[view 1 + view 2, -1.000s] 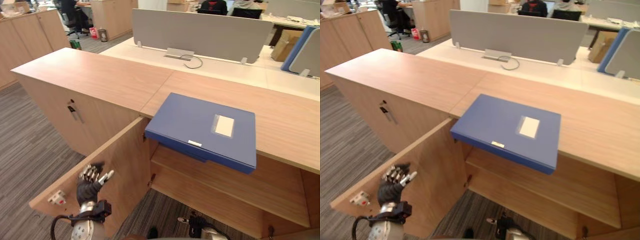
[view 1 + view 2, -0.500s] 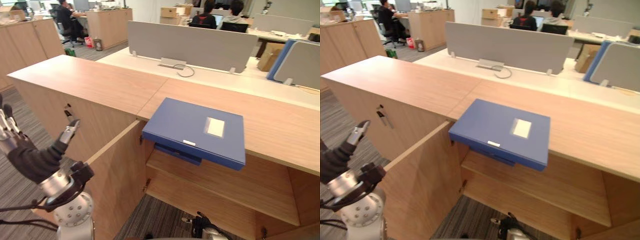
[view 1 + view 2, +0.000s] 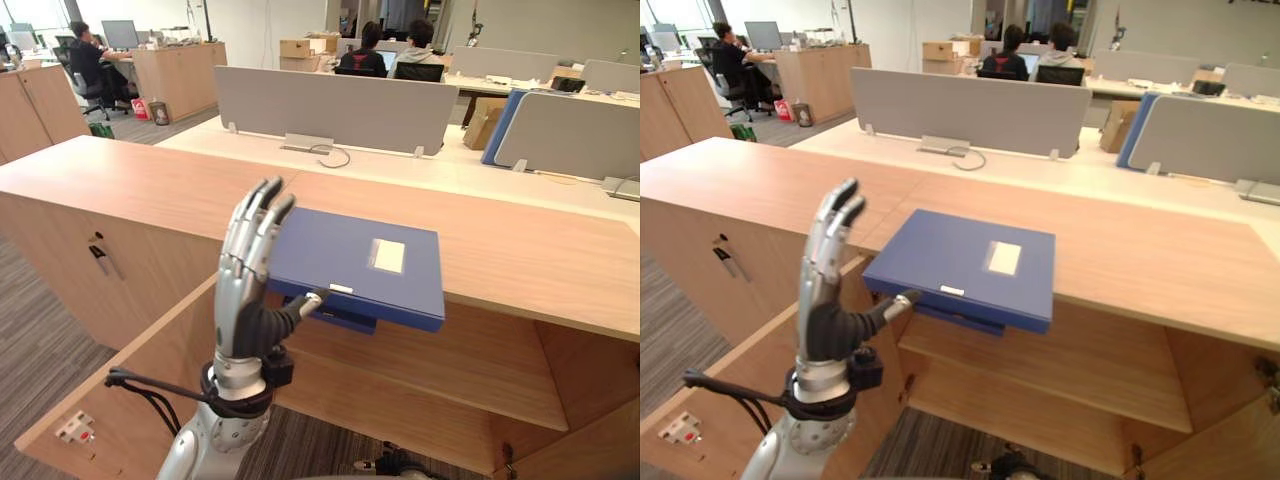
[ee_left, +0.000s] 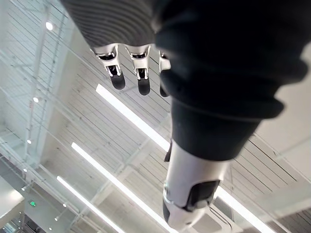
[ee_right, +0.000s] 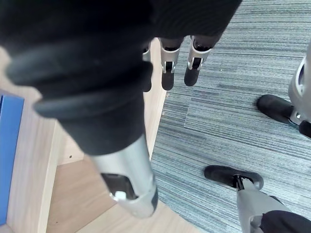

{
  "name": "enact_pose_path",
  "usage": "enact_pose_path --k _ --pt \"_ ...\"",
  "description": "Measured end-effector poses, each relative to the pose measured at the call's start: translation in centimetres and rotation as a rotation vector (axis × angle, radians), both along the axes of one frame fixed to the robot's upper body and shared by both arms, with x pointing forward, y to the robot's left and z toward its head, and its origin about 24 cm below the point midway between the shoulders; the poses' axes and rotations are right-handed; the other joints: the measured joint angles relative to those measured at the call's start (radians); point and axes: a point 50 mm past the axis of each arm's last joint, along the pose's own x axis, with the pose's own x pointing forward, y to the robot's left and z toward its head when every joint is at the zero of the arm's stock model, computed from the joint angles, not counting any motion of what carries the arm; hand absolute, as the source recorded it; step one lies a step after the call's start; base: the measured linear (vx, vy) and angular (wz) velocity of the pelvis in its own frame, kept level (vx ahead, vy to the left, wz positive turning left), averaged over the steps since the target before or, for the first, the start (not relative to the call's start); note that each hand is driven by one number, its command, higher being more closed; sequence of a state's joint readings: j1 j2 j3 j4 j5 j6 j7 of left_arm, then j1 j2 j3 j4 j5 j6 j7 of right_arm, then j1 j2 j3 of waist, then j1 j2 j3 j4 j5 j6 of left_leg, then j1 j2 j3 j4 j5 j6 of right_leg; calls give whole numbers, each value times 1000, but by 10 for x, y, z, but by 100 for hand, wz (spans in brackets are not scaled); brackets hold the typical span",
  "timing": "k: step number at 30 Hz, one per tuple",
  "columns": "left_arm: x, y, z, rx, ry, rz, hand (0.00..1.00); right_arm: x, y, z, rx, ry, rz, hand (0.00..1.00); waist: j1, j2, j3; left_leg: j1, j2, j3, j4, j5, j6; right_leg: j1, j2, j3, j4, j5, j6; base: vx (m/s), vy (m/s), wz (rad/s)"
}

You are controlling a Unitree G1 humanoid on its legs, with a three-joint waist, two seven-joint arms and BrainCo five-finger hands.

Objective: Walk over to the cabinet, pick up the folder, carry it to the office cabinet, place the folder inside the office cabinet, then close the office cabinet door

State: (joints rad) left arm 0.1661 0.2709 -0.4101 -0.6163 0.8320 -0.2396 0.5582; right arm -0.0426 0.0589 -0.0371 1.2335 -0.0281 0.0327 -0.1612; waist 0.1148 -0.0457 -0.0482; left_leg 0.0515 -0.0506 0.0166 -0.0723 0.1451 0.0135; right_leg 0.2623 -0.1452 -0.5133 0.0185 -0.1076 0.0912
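Upright, the left hand point(image 3: 245, 300) extends straight fingers point(image 3: 250, 235) near the folder point(image 3: 365, 262).

A grey desk divider point(image 3: 330, 105) stands before seated people point(image 3: 362, 55) and cardboard boxes point(image 3: 300, 47).

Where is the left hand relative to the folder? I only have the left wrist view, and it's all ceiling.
Observer: The left hand is upright, fingers straight, just in front of the near corner of the blue folder. I can't tell if they touch.
Operator: Folder fully on top?
Observer: No. It lies flat on the cabinet top and overhangs the edge above the open compartment.
Operator: Right hand?
Observer: The right hand hangs low, fingers relaxed, over the carpet beside the cabinet, holding nothing.
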Motion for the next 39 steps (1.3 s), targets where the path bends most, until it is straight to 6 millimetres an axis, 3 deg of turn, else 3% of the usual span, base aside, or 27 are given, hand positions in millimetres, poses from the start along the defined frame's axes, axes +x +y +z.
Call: enact_pose_path --k 7,15,26,39 --pt "6 -17 -25 161 93 -107 0 -3 -10 -1 -35 4 29 0 -13 6 -15 6 6 12 -10 0 -6 0 7 14 -12 1 -1 11 -17 -6" --pt "16 -24 -51 323 183 -147 0 -4 -11 -1 -38 6 32 0 -26 19 -16 23 15 42 -13 -8 -13 -2 7 52 -11 2 -4 -10 2 -14" --pt "40 -4 -92 639 255 -36 0 2 -24 1 -81 -12 54 0 -55 43 3 37 24 50 -20 -11 -17 0 16 71 -13 2 -10 -12 -3 -5" --pt "61 16 -110 777 304 103 0 21 -28 7 -89 -75 13 0 -76 46 37 42 30 54 -20 -20 -30 -1 25 104 -36 8 -18 1 -4 -7"
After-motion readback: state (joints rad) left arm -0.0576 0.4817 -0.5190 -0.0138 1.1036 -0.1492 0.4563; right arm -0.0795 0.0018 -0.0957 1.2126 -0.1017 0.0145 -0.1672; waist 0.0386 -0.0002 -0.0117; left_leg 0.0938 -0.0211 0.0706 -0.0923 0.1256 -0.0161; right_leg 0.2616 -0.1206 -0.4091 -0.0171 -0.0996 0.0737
